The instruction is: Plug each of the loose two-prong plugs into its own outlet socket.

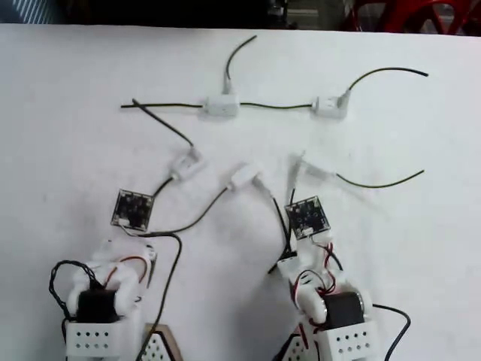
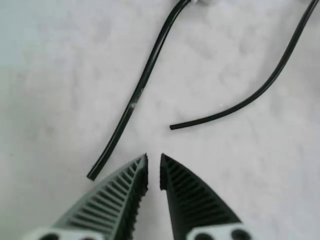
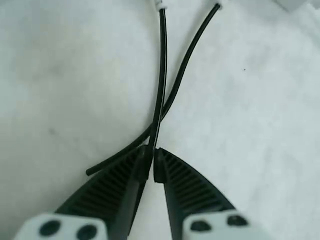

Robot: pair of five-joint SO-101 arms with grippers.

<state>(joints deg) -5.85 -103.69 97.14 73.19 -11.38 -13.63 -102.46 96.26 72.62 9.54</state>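
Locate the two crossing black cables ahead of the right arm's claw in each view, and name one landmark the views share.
High view: the crossing cables lie low and right of centre, beside the right arm's small black board.
Right wrist view: they cross just ahead of the right claw.
Left wrist view: two black cables lie ahead of the left claw; matching them to that pair is not possible.
Shared landmark: the white table.

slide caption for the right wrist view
Right gripper, jaws nearly closed, over two black cords crossing on the white table.
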